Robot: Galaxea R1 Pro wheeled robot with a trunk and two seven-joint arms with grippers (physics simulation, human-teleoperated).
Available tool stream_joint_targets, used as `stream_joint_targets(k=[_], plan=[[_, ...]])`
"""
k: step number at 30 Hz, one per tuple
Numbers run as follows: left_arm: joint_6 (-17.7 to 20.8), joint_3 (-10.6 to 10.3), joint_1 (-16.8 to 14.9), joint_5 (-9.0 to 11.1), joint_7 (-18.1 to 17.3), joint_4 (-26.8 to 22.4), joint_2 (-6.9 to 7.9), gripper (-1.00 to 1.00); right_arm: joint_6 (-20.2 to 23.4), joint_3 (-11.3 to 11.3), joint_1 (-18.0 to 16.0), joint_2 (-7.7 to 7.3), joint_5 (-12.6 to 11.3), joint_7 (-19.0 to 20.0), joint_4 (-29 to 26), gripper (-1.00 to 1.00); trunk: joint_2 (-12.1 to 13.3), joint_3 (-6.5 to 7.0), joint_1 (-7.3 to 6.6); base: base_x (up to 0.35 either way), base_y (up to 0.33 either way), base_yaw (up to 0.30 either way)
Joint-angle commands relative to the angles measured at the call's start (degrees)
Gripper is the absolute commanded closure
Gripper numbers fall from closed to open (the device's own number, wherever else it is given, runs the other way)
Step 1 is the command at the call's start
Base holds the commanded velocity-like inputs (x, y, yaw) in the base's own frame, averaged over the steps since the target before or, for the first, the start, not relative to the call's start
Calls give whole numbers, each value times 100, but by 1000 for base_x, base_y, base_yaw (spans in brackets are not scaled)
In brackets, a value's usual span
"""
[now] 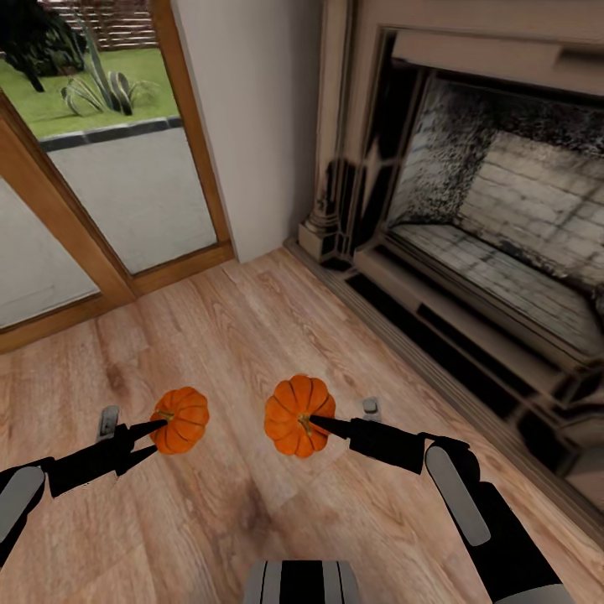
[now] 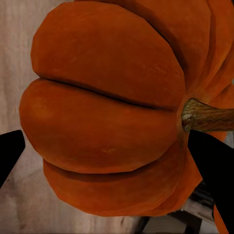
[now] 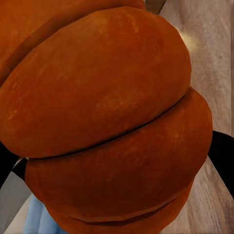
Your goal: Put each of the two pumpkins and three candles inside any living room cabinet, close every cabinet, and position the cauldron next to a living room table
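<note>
**Two pumpkins held above the wooden floor**

Two bright orange, ribbed pumpkins are held in the air, one in each gripper, over the plank floor [image 1: 252,335] in front of the fireplace surround [image 1: 470,210]. The left gripper [image 1: 155,436] is clamped on the left pumpkin [image 1: 179,419], its dark fingers pressing the fruit from both sides. In the left wrist view this pumpkin [image 2: 112,112] is squat with deep grooves and a short brown stem [image 2: 207,115] beside one finger. The right gripper [image 1: 323,424] grips the right pumpkin [image 1: 299,414], its fingertips meeting the fruit near the stem. Close up, that pumpkin [image 3: 107,122] has smooth, bulging orange lobes. The two pumpkins hang near each other, not touching. A glass door [image 1: 92,143] stands at the far left.
</note>
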Motion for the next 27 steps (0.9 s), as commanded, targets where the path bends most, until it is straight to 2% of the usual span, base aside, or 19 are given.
stream_joint_targets(k=[1, 5, 10, 13, 22, 27], plan=[[29, 11, -1, -23, -21, -1, 0, 100, 31, 5, -4, -3, -27, -1, 0, 100, 0, 24, -3, 0, 0, -242], [29, 11, -1, 7, -23, -5, -1, 100, 31, 5, -4, 1, -33, -6, 5, 100, 6, 130, -14, 0, 0, -251], [36, 16, -1, 112, -23, 0, 1, 100, 31, 5, -4, 5, -34, -11, 10, 100, 6, 152, -14, 0, 0, -254], [32, 19, -1, 265, -17, -1, 1, 100, 33, 5, -4, 4, -34, -14, 12, 100, 6, 165, -14, -51, 12, -254], [36, 17, 8, 312, -15, -31, 58, 100, 55, 5, -4, 5, -45, -14, 19, 100, 6, 172, -14, -283, 89, -67], [36, 18, 7, 312, -18, -33, 56, 100, 52, 5, -4, 5, -51, -11, 34, 100, 6, 156, -14, -307, 64, -196]])
